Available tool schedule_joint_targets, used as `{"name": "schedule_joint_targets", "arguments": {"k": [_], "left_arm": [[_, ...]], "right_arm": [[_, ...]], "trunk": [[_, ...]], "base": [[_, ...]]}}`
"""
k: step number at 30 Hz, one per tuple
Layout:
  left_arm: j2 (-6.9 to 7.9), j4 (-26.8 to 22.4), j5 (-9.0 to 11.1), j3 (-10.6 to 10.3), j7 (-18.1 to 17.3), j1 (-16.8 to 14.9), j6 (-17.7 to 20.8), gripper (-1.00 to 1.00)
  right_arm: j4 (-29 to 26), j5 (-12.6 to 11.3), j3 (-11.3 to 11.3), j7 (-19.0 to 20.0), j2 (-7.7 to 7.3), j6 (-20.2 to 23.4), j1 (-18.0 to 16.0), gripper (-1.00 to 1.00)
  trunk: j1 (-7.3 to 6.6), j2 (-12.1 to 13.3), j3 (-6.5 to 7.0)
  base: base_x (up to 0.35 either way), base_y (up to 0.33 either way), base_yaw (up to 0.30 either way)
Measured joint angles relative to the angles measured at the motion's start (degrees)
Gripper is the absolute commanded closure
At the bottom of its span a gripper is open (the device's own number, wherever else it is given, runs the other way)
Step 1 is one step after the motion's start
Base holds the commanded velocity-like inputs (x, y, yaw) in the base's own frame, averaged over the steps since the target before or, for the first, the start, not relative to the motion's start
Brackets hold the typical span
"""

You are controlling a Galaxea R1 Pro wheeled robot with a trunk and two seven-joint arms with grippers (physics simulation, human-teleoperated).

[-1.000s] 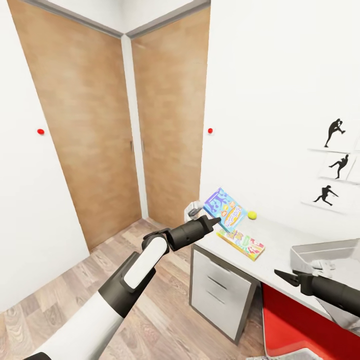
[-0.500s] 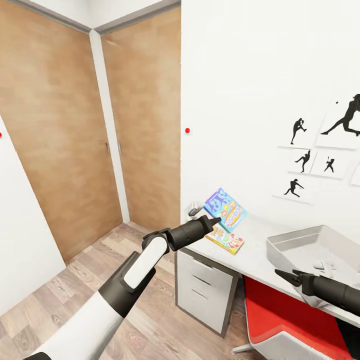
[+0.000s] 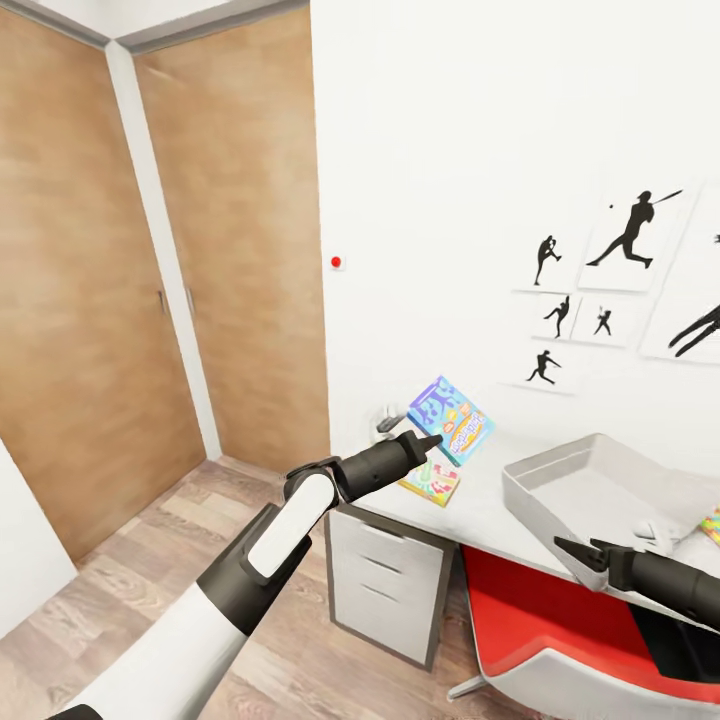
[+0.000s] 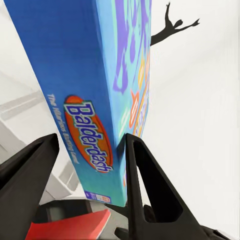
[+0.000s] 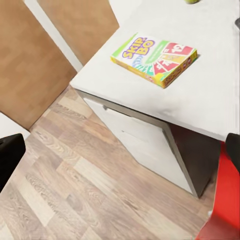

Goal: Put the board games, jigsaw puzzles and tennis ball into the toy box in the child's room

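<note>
My left gripper (image 3: 428, 441) is shut on a blue board game (image 3: 451, 417), holding it tilted in the air over the near end of the table (image 3: 480, 512). In the left wrist view the blue board game (image 4: 95, 85) sits between both fingers (image 4: 142, 170). A yellow-green-red board game (image 3: 431, 481) lies flat on the table just beneath it, and the same game (image 5: 154, 57) is seen on the table (image 5: 210, 105). The pale grey toy box (image 3: 560, 478) stands further right. My right gripper (image 3: 578, 549) hovers open by its front rim. A jigsaw puzzle (image 3: 711, 525) peeks in at the right edge. A sliver of the tennis ball (image 5: 192, 1) is visible.
White drawers (image 3: 380, 585) sit under the table end, and a red chair (image 3: 560, 625) is tucked beneath the toy box. Wooden doors (image 3: 230, 250) fill the left wall over plank floor (image 3: 140, 540). Black baseball silhouettes (image 3: 630, 228) and a red button (image 3: 336, 262) mark the white wall.
The camera has turned right, so the doors slid left and more of the toy box, chair and prints came into view. Both arms keep their pose, with the blue board game still held.
</note>
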Motion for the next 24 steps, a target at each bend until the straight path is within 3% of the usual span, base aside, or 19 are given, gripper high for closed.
{"name": "schedule_joint_targets", "arguments": {"k": [24], "left_arm": [[0.08,-0.5,0.1,0.3,-0.7,0.1,0.0,1.00]], "right_arm": [[0.0,0.0,-1.7,0.0,-0.03,0.0,-0.3,-1.00]], "trunk": [[0.00,0.0,0.11]], "base": [[0.003,0.004,-0.271]]}}
